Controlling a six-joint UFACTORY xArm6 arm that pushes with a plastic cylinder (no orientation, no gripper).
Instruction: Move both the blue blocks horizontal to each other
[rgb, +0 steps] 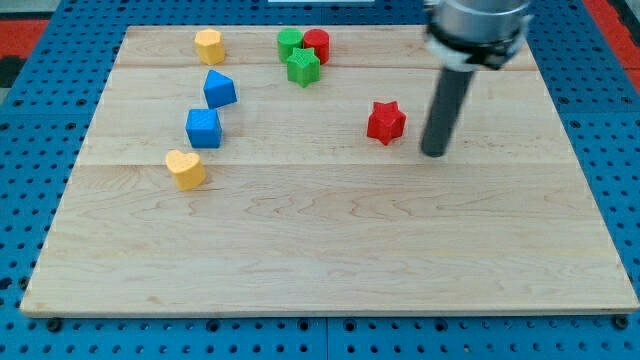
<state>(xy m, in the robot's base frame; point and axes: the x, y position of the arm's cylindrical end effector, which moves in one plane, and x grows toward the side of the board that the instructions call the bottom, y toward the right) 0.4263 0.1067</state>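
Camera view: my tip (434, 152) on the wooden board (330, 250), bare rod, nothing grasped, touching no block. Red star block (385, 122) just beside it at 9 o'clock. Blue cube (203, 128) well apart at 9 o'clock; blue triangular block (219, 89) just beside that cube at 1 o'clock. Yellow heart block (185, 168) at the cube's 7 o'clock. Yellow block (209, 46), green star block (303, 67), green block (289, 43) and red cylinder (317, 44) toward 10 o'clock.

no readable text, no labels, no numbers anywhere
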